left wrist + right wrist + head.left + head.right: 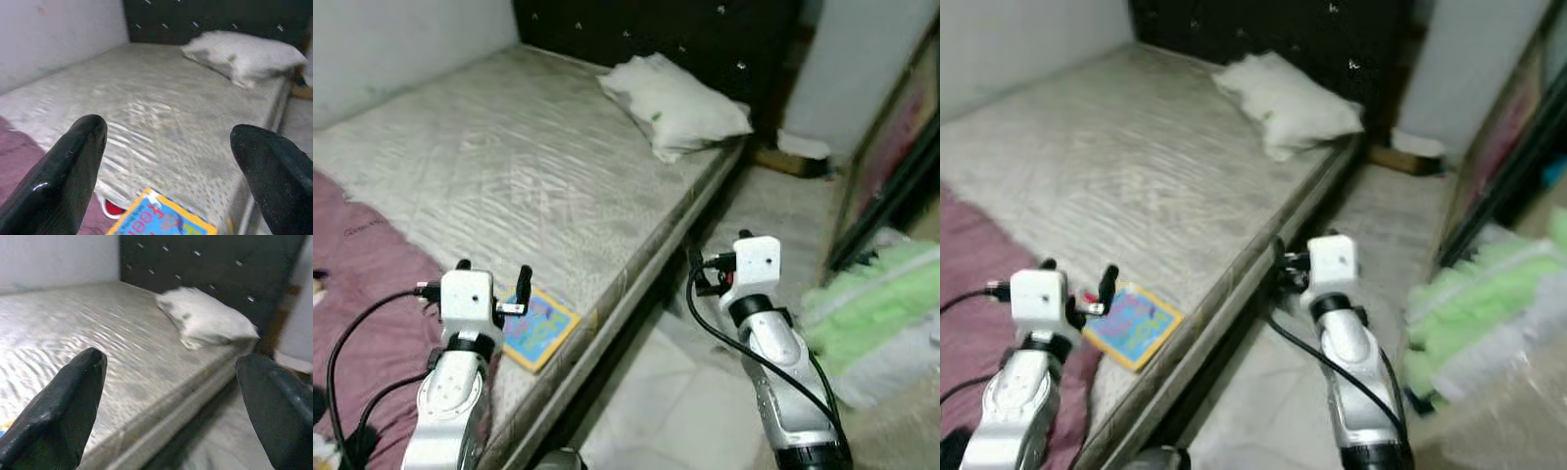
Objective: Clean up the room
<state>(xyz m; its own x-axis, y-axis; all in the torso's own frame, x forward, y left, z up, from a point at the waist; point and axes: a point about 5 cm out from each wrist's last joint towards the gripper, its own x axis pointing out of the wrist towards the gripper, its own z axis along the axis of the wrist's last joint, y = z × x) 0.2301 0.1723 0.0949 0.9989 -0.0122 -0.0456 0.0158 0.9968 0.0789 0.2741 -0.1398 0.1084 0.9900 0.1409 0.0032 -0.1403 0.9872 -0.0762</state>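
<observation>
Left gripper (492,284): hovering high over the near corner of the bed, well above the book; jaws are standing wide with nothing between them, as the left wrist view is showing.
Right gripper (697,266): hanging over the floor strip just beside the bed's edge; jaws are gaping wide and holding nothing, seen in the right wrist view.
Book (538,327): lying flat on the mattress near the bed's near corner, close to the edge; cover is showing bright blue with a yellow border and colourful lettering, one corner pointing toward the edge.
Blanket (362,284): mauve, lying rumpled over the near left part of the bed, its edge reaching close to the book.
Red-and-white item (111,209): peeking out just beside the book at the blanket's edge; too little is showing to tell what it is.
Mattress (509,166): pale grey with a wavy quilted pattern, lying mostly bare.
Pillow (674,103): white, slightly crumpled, resting at the far corner against the dark studded headboard (705,34).
Green bundle (876,294): light green and white fluffy bedding, sitting heaped on the floor to the right, well apart from the bed.
Floor (656,401): pale tiles running between the bed and the bundle.
</observation>
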